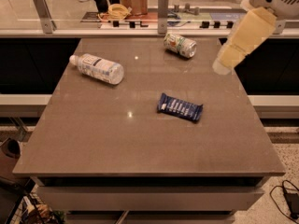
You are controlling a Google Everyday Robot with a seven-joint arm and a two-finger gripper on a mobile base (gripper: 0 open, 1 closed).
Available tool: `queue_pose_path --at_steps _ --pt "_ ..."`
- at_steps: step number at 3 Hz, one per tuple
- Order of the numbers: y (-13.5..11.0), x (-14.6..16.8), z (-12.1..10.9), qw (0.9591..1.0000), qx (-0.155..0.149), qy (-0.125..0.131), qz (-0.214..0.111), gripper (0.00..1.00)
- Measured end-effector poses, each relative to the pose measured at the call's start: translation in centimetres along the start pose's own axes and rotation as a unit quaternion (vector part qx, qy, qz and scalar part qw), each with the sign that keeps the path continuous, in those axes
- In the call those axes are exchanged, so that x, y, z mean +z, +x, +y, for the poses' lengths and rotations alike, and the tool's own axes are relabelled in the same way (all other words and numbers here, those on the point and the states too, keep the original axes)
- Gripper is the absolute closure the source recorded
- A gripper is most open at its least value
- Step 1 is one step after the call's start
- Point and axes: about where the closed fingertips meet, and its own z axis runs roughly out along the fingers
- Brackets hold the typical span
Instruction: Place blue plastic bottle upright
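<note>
One blue plastic bottle (98,68) lies far-left, well apart from the pincer (224,64) far-right, whose state I cannot tell

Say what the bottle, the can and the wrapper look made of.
Bottle: blue plastic, seemingly; see-through body, white cap, printed label. Can: likely metal; dull sheen, printed side. Wrapper: probably plastic film; flat, dark blue, white print. The hand hangs at the table's right edge, touching none.

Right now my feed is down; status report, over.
Pincer above far-right edge of grey-brown table, touching nothing. Blue plastic bottle, white cap, bluish label, lying on its side far left. Short metal drink can lying between them.
</note>
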Motion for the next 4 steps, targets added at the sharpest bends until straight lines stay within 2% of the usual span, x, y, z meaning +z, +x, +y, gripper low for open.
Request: queue_pose_path --at_steps 1,2,3,4 --pt "-3.5 1.6 -1.7 0.9995 0.029 0.005 -0.01 0.0" --pt "-6.6 3.7 -3.0 0.9989 0.042 0.002 -0.018 0.0" --pt "-9.3 6.6 -3.8 0.9986 0.044 -0.011 -0.026 0.0" --pt "-15.3 10.6 -3.8 0.9983 0.03 -0.029 -0.041 0.0"
